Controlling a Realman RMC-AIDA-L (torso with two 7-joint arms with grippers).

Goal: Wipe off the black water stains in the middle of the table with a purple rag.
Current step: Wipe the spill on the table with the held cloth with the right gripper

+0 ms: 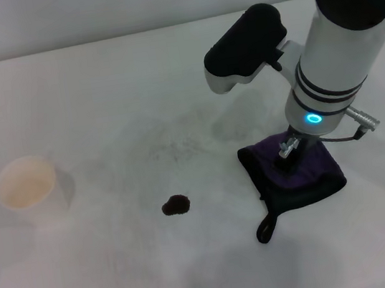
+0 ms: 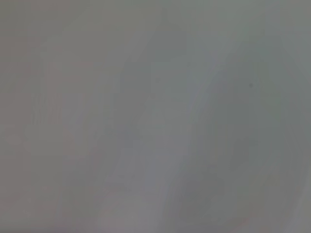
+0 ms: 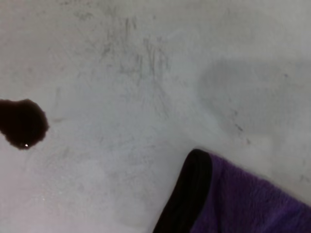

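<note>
On the right side of the bench (image 1: 98, 93) we are bringing our right pincer (image 1: 288, 150) down onto the purple rag (image 1: 295, 176), which is lying flat and folded with its black loop trailing toward the near edge. We cannot tell whether the pincer's tips are apart or together, since we cannot make them out clearly in the head camera's view and the right wrist camera is not showing them at all. Our left pincer is not appearing in any view; its wrist camera is showing only a plain grey surface.

As for progress, we are judging the job to be at its very start. The black stain (image 1: 176, 205) is sitting whole and glossy on the bench, to the left of the rag and a little nearer to us, apart from it with bare bench between them. The rag is not yet lifted, as far as we can see. Still ahead of us: securing the rag, carrying it across to the stain, and rubbing until the mark is gone.

Counting what is lying out, we are seeing one rag, one dark stain and one white paper cup (image 1: 29, 189) standing well off to the left.
</note>
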